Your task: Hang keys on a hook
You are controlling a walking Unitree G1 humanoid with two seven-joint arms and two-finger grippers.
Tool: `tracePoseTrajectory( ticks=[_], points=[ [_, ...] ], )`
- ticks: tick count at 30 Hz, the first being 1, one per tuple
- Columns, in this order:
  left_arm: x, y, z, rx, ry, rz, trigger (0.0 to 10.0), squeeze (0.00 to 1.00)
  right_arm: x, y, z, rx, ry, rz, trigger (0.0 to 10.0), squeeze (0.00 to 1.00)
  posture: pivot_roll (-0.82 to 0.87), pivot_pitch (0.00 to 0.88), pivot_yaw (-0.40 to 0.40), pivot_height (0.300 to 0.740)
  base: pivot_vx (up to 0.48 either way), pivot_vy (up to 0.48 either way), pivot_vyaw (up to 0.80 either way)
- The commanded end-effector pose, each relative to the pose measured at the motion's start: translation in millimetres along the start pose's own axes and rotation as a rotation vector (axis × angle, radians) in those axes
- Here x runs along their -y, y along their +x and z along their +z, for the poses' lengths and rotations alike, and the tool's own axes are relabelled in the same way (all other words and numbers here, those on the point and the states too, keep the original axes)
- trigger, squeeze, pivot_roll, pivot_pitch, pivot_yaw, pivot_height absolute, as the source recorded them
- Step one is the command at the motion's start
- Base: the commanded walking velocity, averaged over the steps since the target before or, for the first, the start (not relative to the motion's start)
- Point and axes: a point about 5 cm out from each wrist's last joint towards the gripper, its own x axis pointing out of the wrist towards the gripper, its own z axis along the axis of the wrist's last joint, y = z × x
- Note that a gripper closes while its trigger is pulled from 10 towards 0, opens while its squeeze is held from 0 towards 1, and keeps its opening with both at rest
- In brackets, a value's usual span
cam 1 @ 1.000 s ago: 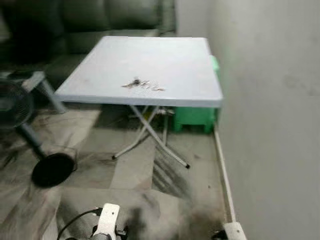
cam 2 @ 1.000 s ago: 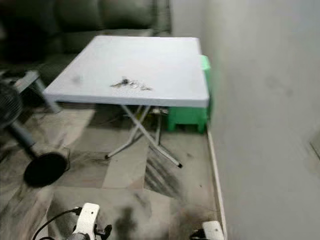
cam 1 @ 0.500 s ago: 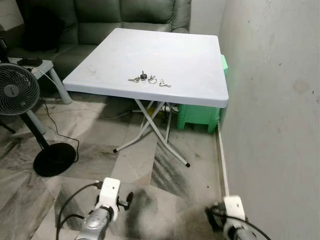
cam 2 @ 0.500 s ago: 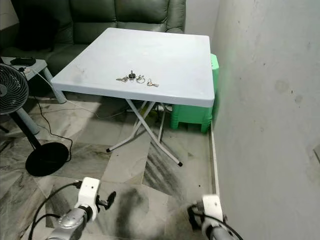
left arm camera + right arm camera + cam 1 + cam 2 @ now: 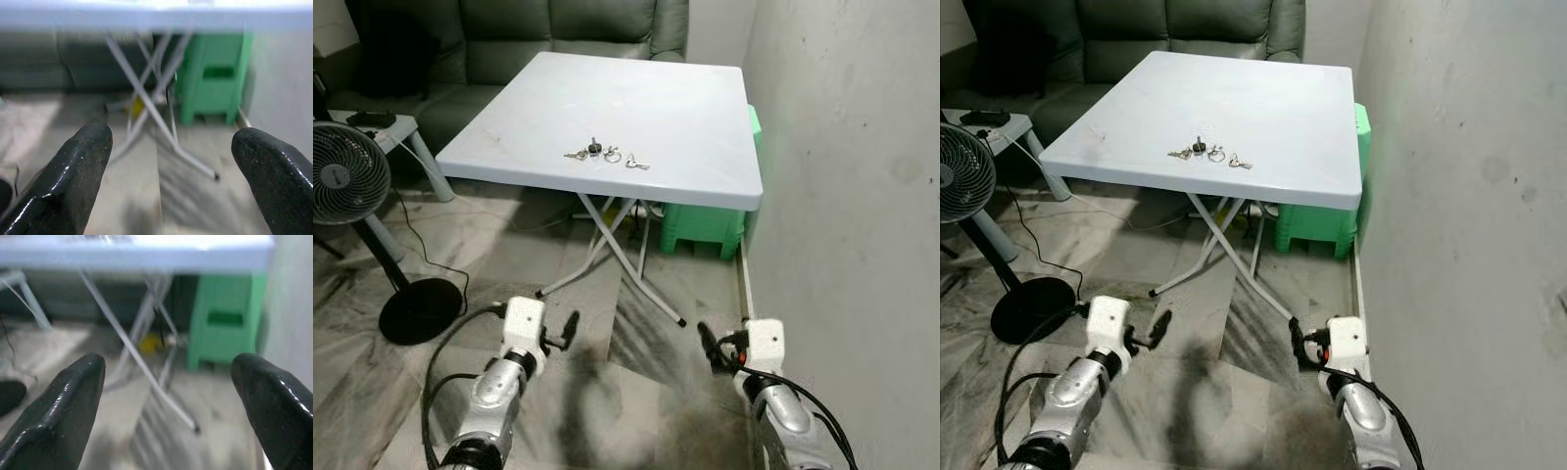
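Note:
A bunch of keys (image 5: 605, 155) lies on the pale folding table (image 5: 675, 117), near its front edge. Both arms are raised low in front of me, well short of the table and about level with its top. My left gripper (image 5: 570, 328) is open, its fingers (image 5: 73, 181) wide apart with nothing between them. My right gripper (image 5: 708, 345) is open too, its fingers (image 5: 63, 411) spread and bare. Both wrist views look under the table at its crossed legs (image 5: 146, 98). I see no hook.
A green plastic stool (image 5: 705, 223) stands under the table by the wall (image 5: 842, 196) on the right. A standing fan (image 5: 347, 186) with a black base (image 5: 419, 310) and cord is at the left. A dark sofa (image 5: 509, 39) lies behind the table.
The view has sharpened and steadied. Both arms have risen into view, higher than half a second ago, with the grippers now pointing toward the table.

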Motion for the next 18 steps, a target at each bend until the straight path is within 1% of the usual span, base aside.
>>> tracePoseTrajectory(
  ticks=[1, 2, 3, 4, 6, 8, 9, 13, 15, 16, 18],
  points=[
    [-1.1, -1.8, 5.4, 0.030, -0.045, 0.025, 10.0, 0.00, -8.2, -0.1, 8.8, 0.045, -0.014, 0.028, 10.0, 0.00, -0.08, 0.000, 0.014, 0.740, 0.000, 0.000, 0.00],
    [-1.1, -1.9, 9.0, 0.047, -0.053, 0.029, 10.0, 0.00, -10.2, -0.2, 12.4, 0.063, -0.025, 0.033, 10.0, 0.00, -0.07, 0.000, 0.014, 0.740, 0.000, 0.000, 0.00],
    [0.4, -2.2, 18.1, 0.085, -0.033, 0.027, 10.0, 0.00, -13.1, 0.6, 21.1, 0.095, -0.035, 0.036, 10.0, 0.00, -0.07, 0.000, 0.013, 0.740, 0.000, 0.000, 0.00],
    [0.4, -2.2, 18.1, 0.085, -0.033, 0.027, 10.0, 0.00, -13.1, 0.6, 21.1, 0.095, -0.035, 0.036, 10.0, 0.00, -0.07, 0.000, 0.013, 0.740, 0.000, 0.000, 0.00],
    [2.2, -2.5, 26.3, 0.113, -0.056, 0.024, 10.0, 0.00, -13.8, 1.2, 30.3, 0.120, -0.040, 0.037, 10.0, 0.00, -0.07, 0.000, 0.011, 0.740, 0.000, 0.000, 0.00],
    [1.9, -4.5, 34.4, 0.136, -0.059, 0.025, 10.0, 0.00, -12.4, 0.2, 41.1, 0.152, -0.029, 0.033, 10.0, 0.00, -0.07, 0.000, 0.012, 0.740, 0.000, 0.000, 0.00],
    [0.2, -6.6, 42.3, 0.164, -0.062, 0.034, 10.0, 0.00, -11.8, -1.7, 51.6, 0.189, 0.005, 0.047, 10.0, 0.00, -0.07, 0.000, 0.011, 0.740, 0.000, 0.000, 0.00],
    [-2.3, -9.6, 49.6, 0.183, -0.075, 0.041, 10.0, 0.00, -9.2, -3.0, 62.8, 0.213, 0.000, 0.038, 10.0, 0.00, -0.07, 0.000, 0.009, 0.740, 0.000, 0.000, 0.00],
    [-4.8, -13.0, 55.6, 0.189, -0.097, 0.050, 10.0, 0.00, -9.4, -4.9, 71.1, 0.223, 0.013, 0.039, 10.0, 0.00, -0.07, 0.000, 0.009, 0.740, 0.000, 0.000, 0.00],
    [-8.1, -13.6, 60.5, 0.198, -0.124, 0.063, 10.0, 0.00, -9.5, -5.7, 76.4, 0.234, 0.019, 0.048, 10.0, 0.00, -0.07, 0.000, 0.009, 0.740, 0.000, 0.000, 0.00],
    [-10.3, -14.1, 64.5, 0.198, -0.143, 0.068, 10.0, 0.00, -8.4, -6.4, 79.1, 0.231, 0.032, 0.048, 10.0, 0.00, -0.07, 0.000, 0.009, 0.740, 0.000, 0.000, 0.00]
  ],
)
